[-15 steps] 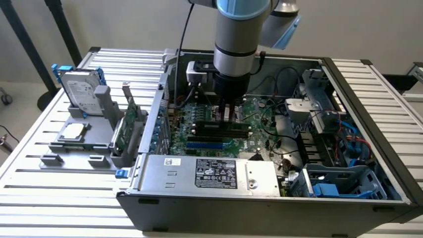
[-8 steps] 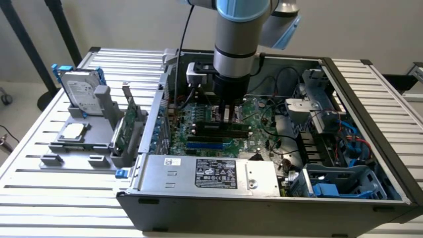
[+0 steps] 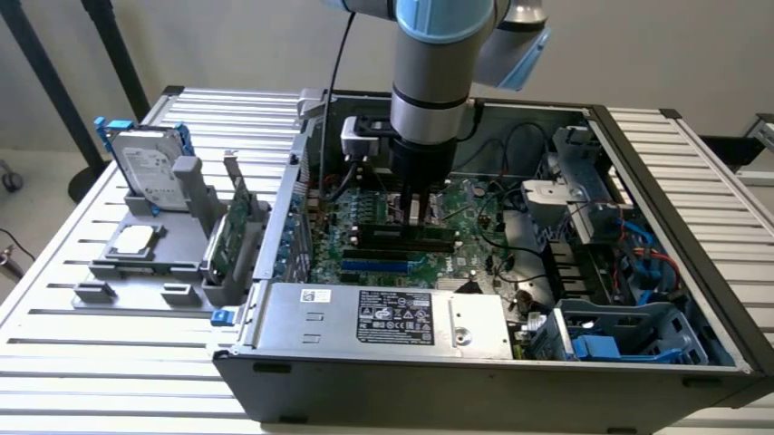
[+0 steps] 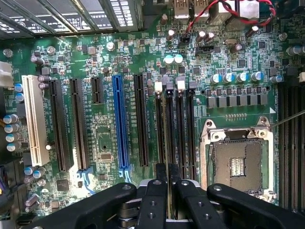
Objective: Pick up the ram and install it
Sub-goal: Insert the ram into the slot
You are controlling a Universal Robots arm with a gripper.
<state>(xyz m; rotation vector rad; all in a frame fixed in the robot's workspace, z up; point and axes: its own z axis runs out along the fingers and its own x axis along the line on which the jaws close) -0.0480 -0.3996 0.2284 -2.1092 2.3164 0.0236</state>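
The ram (image 3: 400, 235) is a thin green stick with black chips. It stands on edge along a memory slot of the motherboard (image 3: 472, 204) inside the open computer case (image 3: 484, 381). My gripper (image 3: 416, 216) reaches straight down onto its middle. In the wrist view the black fingers (image 4: 153, 195) are closed in on the ram's narrow top edge (image 4: 168, 138), which runs in line with the black memory slots (image 4: 188, 129).
On the slatted table at the exterior view's left, a grey rack holds a silver hard drive with blue rails (image 3: 151, 168), a green expansion card (image 3: 236, 231) and a processor chip (image 3: 133, 238). The power supply (image 3: 387, 317) lies along the case's near wall, with cables and a blue drive cage (image 3: 617, 335) at the exterior view's right. The processor socket (image 4: 237, 162) and a blue card slot (image 4: 120, 124) flank the memory slots.
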